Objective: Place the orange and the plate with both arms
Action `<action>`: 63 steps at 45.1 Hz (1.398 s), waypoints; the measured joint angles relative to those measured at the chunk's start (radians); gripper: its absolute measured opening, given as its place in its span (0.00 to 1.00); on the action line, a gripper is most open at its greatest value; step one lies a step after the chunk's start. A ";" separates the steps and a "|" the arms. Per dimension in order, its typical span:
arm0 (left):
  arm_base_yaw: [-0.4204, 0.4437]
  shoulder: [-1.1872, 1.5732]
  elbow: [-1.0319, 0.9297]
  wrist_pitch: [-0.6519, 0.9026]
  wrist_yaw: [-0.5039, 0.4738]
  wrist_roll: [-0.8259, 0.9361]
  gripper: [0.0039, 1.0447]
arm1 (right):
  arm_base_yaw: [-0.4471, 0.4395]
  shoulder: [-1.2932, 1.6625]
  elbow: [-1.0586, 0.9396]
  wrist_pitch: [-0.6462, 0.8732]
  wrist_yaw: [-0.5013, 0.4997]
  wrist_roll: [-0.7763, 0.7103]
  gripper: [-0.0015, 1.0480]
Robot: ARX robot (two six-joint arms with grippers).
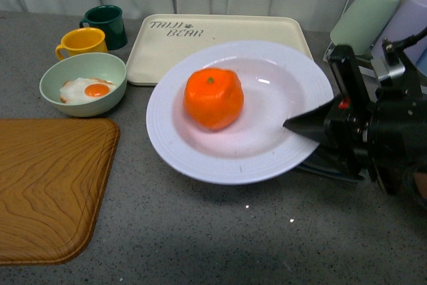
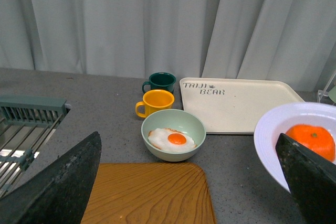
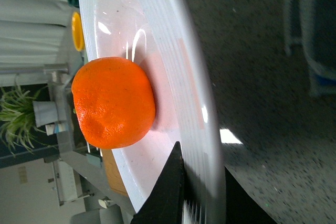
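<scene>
Nearest, wooden board (image 1: 47, 185) lay on tabletop (image 1: 220, 231). Right claw (image 1: 297, 135) pinched plate (image 1: 167, 131) at right rim, one finger on top, other beneath. Orange (image 1: 213, 98) sat loose in plate's well. Left claw (image 2: 188, 136) spread wide, empty, well apart from plate. Judged: plate stiff, glossy, breakable, heavy for one rim pinch; orange round, apt to roll if tilted. Second hold belongs on opposite rim, plate kept level. Farther back: bowl (image 1: 60, 75), cream tray (image 1: 167, 51).

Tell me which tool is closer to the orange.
Right. The right tool clamps the plate at its rim beside the orange; the left tool hangs open further off, past the plate's other side.
</scene>
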 joint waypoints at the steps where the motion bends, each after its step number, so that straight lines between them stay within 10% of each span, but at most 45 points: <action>1: 0.000 0.000 0.000 0.000 0.000 0.000 0.94 | -0.005 0.008 0.015 0.015 -0.005 0.010 0.04; 32: 0.000 0.000 0.000 0.000 0.000 0.000 0.94 | 0.011 0.678 1.102 -0.419 0.026 0.103 0.14; 57: 0.000 0.000 0.000 0.000 0.000 0.000 0.94 | 0.022 0.430 0.822 -0.406 0.311 -0.311 0.90; 63: 0.000 0.000 0.000 0.000 0.002 0.000 0.94 | 0.032 0.396 0.632 0.090 0.645 -0.609 0.76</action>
